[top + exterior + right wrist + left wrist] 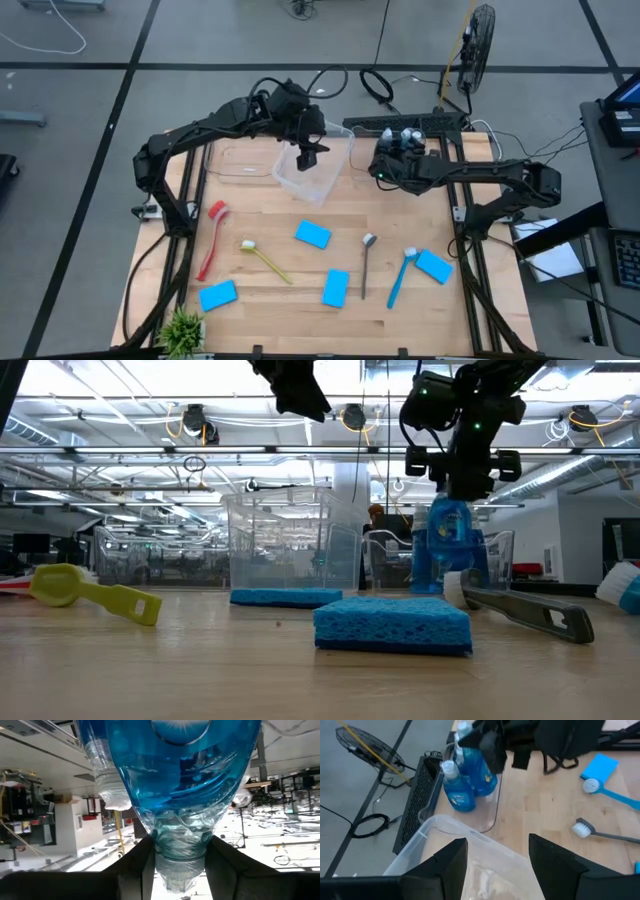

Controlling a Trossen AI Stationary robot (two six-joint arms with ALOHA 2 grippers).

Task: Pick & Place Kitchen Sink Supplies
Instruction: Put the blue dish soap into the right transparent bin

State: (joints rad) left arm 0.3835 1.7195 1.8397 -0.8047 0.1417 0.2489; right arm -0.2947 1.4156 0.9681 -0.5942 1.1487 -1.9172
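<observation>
My right gripper (462, 485) is shut on a small blue bottle (449, 545) with a pale cap. It holds the bottle inside a clear bin (487, 817) at the table's far right. Two other blue bottles stand in that bin beside it. My left gripper (308, 152) hangs open high above another clear bin (312, 170) at the far middle, touching nothing. On the near half of the table lie several blue sponges (313, 235), a red brush (212, 238), a yellow brush (265, 260), a blue brush (400, 277) and a grey brush. My right gripper pinches the bottle's neck (177, 852), just under the cap, between its two fingers, one on either side. The arm reaches in from the table's right. The bottle hangs upright below the fingers, its base down inside the bin; whether it stands on the bin's floor I cannot tell.
A small green plant (183, 328) stands at the near left corner. A black power strip (400, 122) and cables lie along the far edge behind the bins. A fan (478, 45) stands on the floor beyond the far right corner.
</observation>
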